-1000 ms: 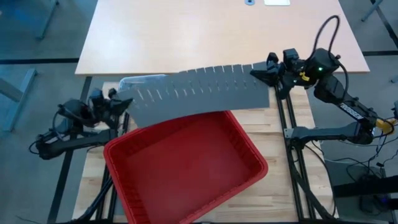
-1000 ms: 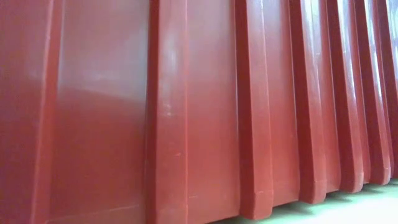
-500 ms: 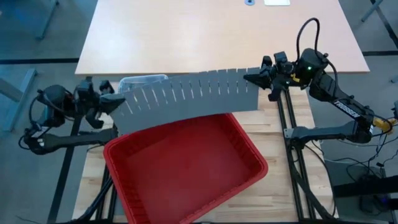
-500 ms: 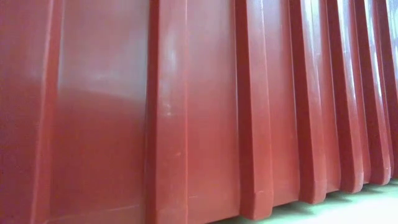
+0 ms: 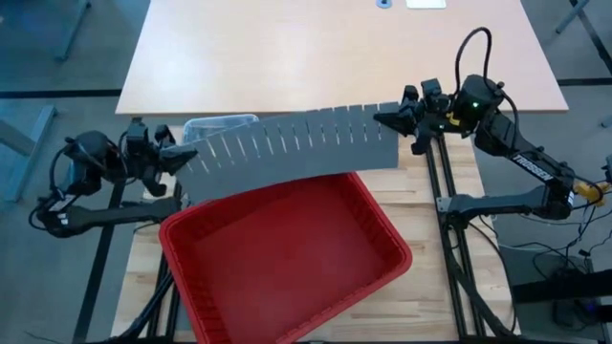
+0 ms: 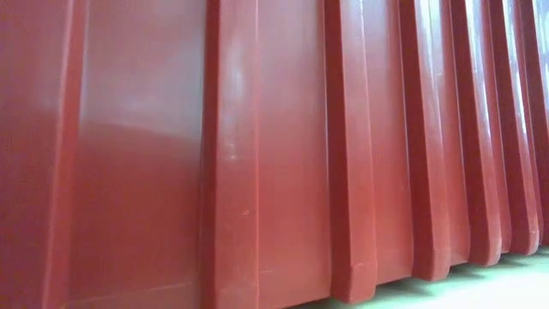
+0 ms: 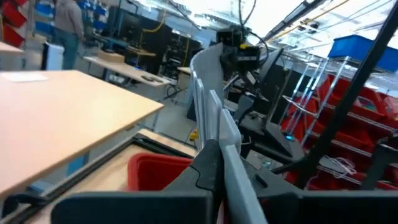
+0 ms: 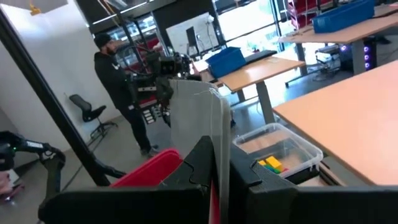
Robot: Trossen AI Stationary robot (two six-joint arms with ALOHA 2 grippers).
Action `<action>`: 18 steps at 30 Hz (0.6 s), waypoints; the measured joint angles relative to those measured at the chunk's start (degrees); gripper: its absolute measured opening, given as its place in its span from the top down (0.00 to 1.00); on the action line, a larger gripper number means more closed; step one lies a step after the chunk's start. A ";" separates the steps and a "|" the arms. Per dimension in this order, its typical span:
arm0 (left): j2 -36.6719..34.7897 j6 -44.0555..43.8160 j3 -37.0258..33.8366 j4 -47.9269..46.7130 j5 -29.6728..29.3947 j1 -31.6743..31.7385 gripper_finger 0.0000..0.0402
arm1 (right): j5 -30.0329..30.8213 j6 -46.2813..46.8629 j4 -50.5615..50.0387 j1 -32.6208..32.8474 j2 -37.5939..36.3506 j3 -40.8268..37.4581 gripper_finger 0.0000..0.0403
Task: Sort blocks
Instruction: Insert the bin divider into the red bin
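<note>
A divider panel is held clamped at either end by left gripper (image 5: 175,156) and right gripper (image 5: 390,118), above the red bin (image 5: 287,263).

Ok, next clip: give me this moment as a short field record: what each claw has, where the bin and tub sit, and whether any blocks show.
left claw: shut on the left end of the grey slotted divider panel
right claw: shut on the panel's right end
panel: carried between both arms, above the far edge of the red bin
red bin: on the table, nothing seen inside, fills the low view
clear tub: behind the panel, partly hidden from above
blocks: yellow and green pieces show inside the tub; count unclear
</note>
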 joint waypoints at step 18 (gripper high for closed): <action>-3.14 -0.87 0.04 -5.00 2.62 -0.85 1.00 | -0.97 1.08 1.54 0.11 8.78 -0.96 1.00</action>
